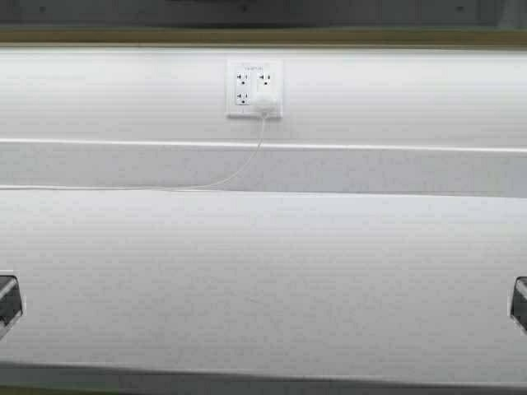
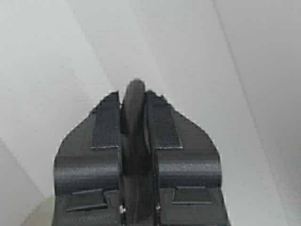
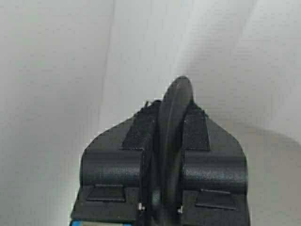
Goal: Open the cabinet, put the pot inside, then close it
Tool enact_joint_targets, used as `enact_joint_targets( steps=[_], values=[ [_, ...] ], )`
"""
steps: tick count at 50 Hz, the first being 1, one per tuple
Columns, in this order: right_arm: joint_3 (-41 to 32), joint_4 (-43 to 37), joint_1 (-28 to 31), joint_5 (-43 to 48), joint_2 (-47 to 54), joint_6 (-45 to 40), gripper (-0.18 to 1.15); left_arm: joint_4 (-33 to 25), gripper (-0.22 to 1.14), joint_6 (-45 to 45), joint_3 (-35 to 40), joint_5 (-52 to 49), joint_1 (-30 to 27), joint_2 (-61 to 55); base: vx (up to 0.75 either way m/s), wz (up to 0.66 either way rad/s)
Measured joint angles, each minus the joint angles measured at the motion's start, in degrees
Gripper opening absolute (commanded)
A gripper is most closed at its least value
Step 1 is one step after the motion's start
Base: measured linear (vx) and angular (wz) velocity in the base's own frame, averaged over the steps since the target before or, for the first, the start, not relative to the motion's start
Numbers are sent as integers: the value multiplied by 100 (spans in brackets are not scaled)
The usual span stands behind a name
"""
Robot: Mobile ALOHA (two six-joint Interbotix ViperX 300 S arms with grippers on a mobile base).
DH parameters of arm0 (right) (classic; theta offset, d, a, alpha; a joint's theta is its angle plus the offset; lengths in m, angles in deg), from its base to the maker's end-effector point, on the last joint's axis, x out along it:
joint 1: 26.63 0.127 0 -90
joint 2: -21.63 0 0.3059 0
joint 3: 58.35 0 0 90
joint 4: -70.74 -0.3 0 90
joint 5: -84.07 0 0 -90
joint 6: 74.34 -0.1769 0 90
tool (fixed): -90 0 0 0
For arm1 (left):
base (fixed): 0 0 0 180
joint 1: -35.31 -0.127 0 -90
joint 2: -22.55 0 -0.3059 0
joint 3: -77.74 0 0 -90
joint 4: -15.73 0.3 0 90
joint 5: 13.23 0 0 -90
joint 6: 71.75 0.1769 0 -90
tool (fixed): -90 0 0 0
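Observation:
In the left wrist view my left gripper (image 2: pixel 134 101) is shut on a black curved loop (image 2: pixel 135 88), which looks like one of the pot's handles. In the right wrist view my right gripper (image 3: pixel 174 108) is shut on a similar black loop (image 3: pixel 178 87). The pot's body is hidden in every view. The cabinet's lower edge shows across the top of the high view. In the high view only dark slivers of the arms show, one at the left edge (image 1: pixel 8 300) and one at the right edge (image 1: pixel 520 303).
A white countertop (image 1: pixel 263 280) runs across the high view below a white wall. A wall socket (image 1: pixel 254 87) holds a white plug, and its cable (image 1: pixel 235 171) trails left along the counter's back edge.

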Motion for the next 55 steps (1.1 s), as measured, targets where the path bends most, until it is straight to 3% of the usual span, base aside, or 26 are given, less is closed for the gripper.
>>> enact_joint_targets(
  steps=[27, 32, 37, 45, 49, 55],
  values=[
    [229, -132, -26, 18, 360, -70, 7, -9, 3, 9, -79, 9, -141, -378, 2, -1],
    [220, -132, -26, 70, 396, -193, 12, -88, 7, -9, -79, 44, -132, -404, 2, 0],
    [237, -202, -9, 167, 422, -264, 39, -290, 28, -53, -167, 325, -132, -413, 1, -1],
    [492, -264, 18, 747, 422, -510, 97, -483, 82, -264, -413, 1063, -114, -413, 1, 0],
    [563, -325, 26, 993, 413, -519, 103, -510, 100, -360, -483, 1310, -70, -413, 1, 0],
    [606, -352, 44, 1143, 343, -501, 102, -510, 102, -483, -501, 1477, -18, -404, 1, 0]
  ],
)
